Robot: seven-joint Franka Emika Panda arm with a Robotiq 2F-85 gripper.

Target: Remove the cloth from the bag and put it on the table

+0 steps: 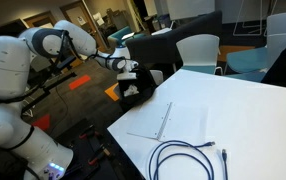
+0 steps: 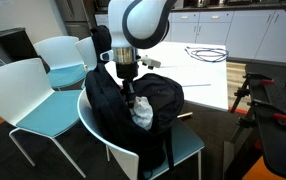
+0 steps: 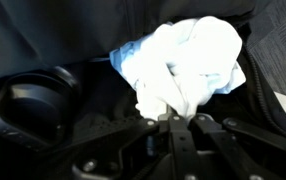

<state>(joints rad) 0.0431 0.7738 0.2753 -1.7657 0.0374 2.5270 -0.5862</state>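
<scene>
A black bag (image 2: pixel 123 105) sits on a teal chair beside the white table (image 2: pixel 193 75). A white cloth (image 2: pixel 141 113) hangs from my gripper (image 2: pixel 129 97) inside the bag's open mouth. In the wrist view the cloth (image 3: pixel 188 62) fills the upper middle, pinched between the jaws (image 3: pixel 161 117), with the dark inside of the bag around it. In an exterior view the gripper (image 1: pixel 130 80) is over the bag (image 1: pixel 135 93) at the table's edge; the cloth is visible there.
A blue cable (image 1: pixel 188 158) and an open white notebook (image 1: pixel 153 124) lie on the table (image 1: pixel 233 110). White and teal chairs (image 2: pixel 38 95) stand next to the bag. A red-black stand (image 2: pixel 273 100) is at the side.
</scene>
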